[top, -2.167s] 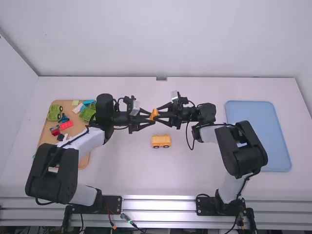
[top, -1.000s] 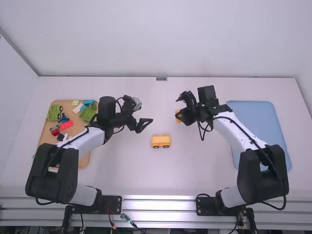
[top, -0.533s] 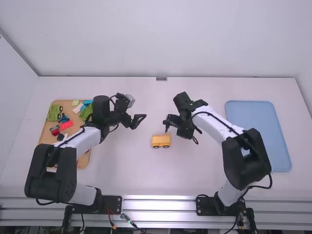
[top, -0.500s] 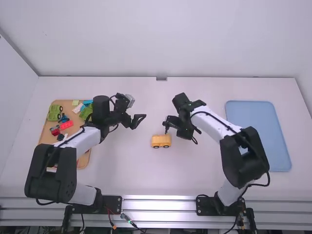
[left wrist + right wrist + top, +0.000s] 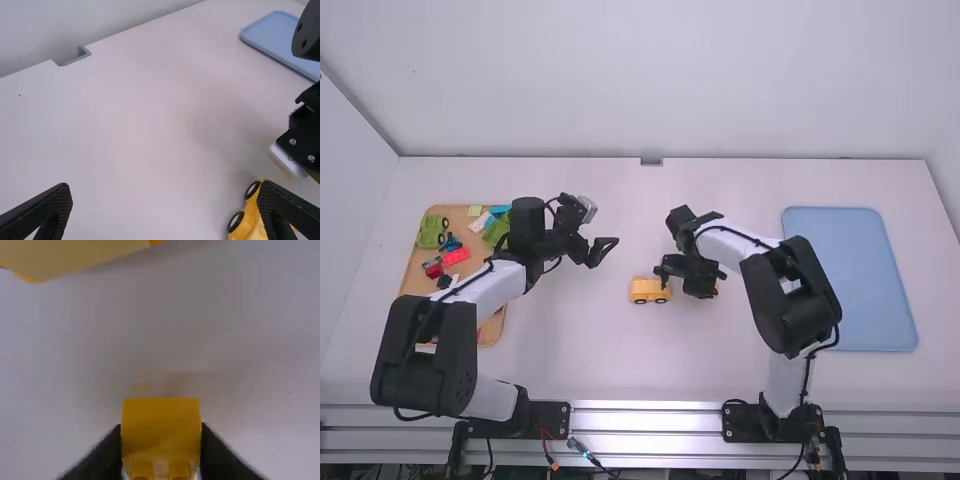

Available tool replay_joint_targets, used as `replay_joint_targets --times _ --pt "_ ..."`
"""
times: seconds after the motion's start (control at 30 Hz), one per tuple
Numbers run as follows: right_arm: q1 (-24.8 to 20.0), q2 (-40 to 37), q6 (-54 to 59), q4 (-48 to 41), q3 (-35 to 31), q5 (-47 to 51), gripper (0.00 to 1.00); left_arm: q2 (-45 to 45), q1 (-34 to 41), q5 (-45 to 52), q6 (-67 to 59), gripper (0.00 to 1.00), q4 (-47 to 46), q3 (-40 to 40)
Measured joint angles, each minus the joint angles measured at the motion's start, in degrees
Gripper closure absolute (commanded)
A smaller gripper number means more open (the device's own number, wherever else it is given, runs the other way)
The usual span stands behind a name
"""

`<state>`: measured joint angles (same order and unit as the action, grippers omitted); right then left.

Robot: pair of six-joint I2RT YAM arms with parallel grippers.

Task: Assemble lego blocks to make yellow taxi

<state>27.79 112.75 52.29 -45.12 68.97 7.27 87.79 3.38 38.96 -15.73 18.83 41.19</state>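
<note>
In the high view, my right gripper [image 5: 704, 288] is low beside the right end of the yellow car body [image 5: 645, 290], and a bit of yellow shows at its fingertips. Between its blurred fingers in the right wrist view, my right gripper [image 5: 161, 452] is opening around a yellow block [image 5: 161, 427]. Part of the car body [image 5: 75, 255] fills that view's top left corner. My left gripper [image 5: 603, 250] is up and left of the car, holding nothing. Its fingers stand wide apart in the left wrist view, where the left gripper [image 5: 166, 186] partly covers the wheeled car body [image 5: 245, 222].
At the left, a wooden tray [image 5: 492, 330] holds green, red and blue pieces, with the left arm over its edge. A blue tray [image 5: 850, 280] lies at the right, beyond the right arm. Bare white table [image 5: 570, 360] stretches in front of the car.
The two grippers, which met at the yellow block, have parted. The left drew back left and opened; the right carried the block away, then down beside the car, which stayed put.
</note>
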Motion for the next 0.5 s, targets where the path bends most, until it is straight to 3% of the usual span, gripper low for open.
replay_joint_targets --times 0.27,0.4,0.5 --pt "0.00 0.00 0.13 -0.76 1.42 0.04 0.01 0.00 -0.02 -0.04 0.02 0.01 -0.20 -0.02" --pt "-0.42 -0.42 -0.76 -2.49 6.69 -3.48 0.01 0.00 0.00 1.11 -1.68 0.01 -1.42 -0.02" --pt "-2.49 -5.09 -0.68 -2.86 8.33 -9.49 0.01 0.00 0.00 4.72 -6.88 0.01 -3.80 -0.02"
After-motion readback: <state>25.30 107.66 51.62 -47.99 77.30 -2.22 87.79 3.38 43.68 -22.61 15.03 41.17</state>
